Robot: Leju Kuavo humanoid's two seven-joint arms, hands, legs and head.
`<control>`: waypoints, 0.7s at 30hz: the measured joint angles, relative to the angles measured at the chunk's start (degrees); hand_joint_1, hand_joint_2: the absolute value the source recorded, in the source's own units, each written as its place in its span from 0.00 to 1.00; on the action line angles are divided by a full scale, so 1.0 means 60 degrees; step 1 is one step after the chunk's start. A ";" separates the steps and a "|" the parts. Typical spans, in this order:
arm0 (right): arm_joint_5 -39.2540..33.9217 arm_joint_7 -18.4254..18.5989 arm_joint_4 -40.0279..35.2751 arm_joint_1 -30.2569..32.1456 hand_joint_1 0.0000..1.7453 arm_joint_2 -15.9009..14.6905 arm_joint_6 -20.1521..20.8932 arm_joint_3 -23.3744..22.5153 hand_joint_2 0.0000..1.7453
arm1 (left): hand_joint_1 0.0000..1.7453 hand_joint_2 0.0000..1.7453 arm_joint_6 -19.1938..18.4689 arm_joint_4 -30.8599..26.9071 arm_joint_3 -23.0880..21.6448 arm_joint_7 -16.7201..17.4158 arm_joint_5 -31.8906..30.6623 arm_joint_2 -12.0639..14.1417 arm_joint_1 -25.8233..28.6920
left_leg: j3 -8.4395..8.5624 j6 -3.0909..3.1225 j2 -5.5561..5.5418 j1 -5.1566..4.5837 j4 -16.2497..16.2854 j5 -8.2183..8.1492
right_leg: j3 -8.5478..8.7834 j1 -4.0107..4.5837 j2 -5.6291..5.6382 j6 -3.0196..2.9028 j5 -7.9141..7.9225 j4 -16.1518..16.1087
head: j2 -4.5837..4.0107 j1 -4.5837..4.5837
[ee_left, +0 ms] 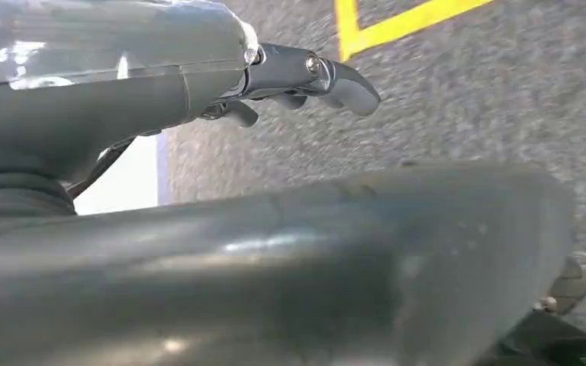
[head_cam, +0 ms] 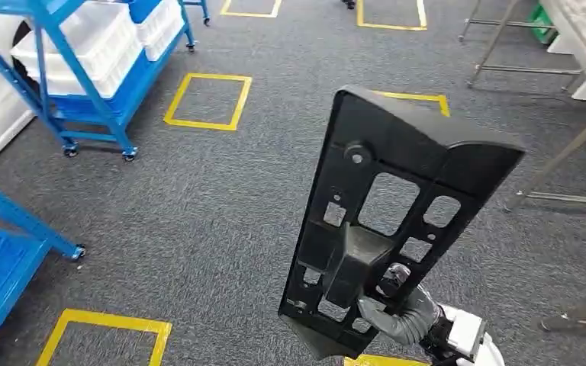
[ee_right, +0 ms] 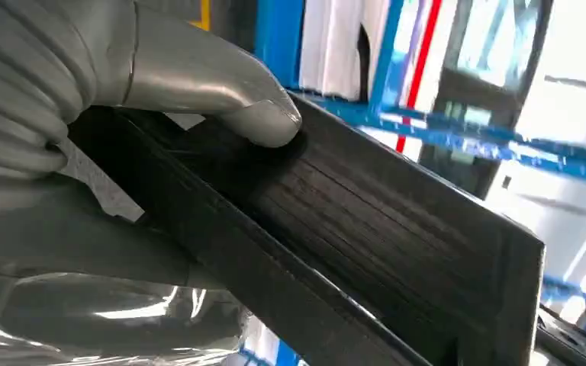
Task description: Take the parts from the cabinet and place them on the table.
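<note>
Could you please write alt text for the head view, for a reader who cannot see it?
The robot's right hand holds a large black plastic part with cut-out openings upright over grey carpet marked with yellow tape squares. Blue shelving carts holding white bins stand on the left.

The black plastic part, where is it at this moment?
In the head view the black plastic part is held upright in the right hand, low on the right side, above the grey carpet between yellow floor squares.

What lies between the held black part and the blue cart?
In the head view, grey carpet with a yellow taped square separates the black part from the blue cart.
</note>
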 joint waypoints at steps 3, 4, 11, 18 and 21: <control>-0.0102 -0.0091 0.0004 -0.0005 1.00 0.0000 0.0109 0.0000 1.00 | 0.00 0.00 0.0139 0.0000 -0.0004 -0.0267 -0.0084 -0.0007 0.0001 | 0.0231 0.0077 -0.0462 -0.0015 -0.0593 -0.0027 | -0.0139 -0.0050 0.0263 0.0179 0.0040 0.0046 | 0.0000 0.0000; -0.0113 -0.0091 0.0007 -0.0001 1.00 0.0004 0.0153 0.0000 1.00 | 0.00 0.00 0.0219 0.0000 -0.0004 -0.0434 -0.0087 -0.0004 0.0000 | 0.0227 0.0133 -0.0382 -0.0026 -0.0582 -0.0020 | -0.0155 -0.0069 0.0385 0.0269 0.0078 0.0007 | 0.0000 -0.0004; -0.0113 -0.0091 0.0083 -0.0070 1.00 0.0102 0.0222 -0.0029 1.00 | 0.00 0.00 0.0310 -0.0004 0.0000 -0.0794 -0.0087 0.0062 0.0022 | 0.0286 0.0412 0.0457 -0.0054 -0.0860 0.0149 | -0.1516 -0.0074 -0.0625 0.0454 -0.1282 0.2825 | 0.0000 0.0000; -0.0120 -0.0087 0.0120 -0.0117 1.00 0.0127 0.0255 -0.0029 1.00 | 0.00 0.00 0.0466 -0.0004 -0.0004 -0.1024 -0.0113 0.0091 -0.0010 | 0.0325 0.0205 0.1035 -0.0124 -0.0776 0.0030 | 0.0049 0.0098 -0.1202 0.0241 -0.0068 -0.0080 | 0.0000 0.0000; -0.0138 0.0059 0.0124 -0.0171 1.00 0.0127 0.0248 -0.0095 1.00 | 0.00 0.00 0.0484 -0.0004 -0.0026 -0.0979 -0.0255 0.0102 -0.0096 | 0.0363 0.0027 0.1185 -0.0113 -0.0766 -0.0025 | 0.0045 0.0036 -0.0921 0.0074 0.0032 -0.0187 | 0.0000 -0.0004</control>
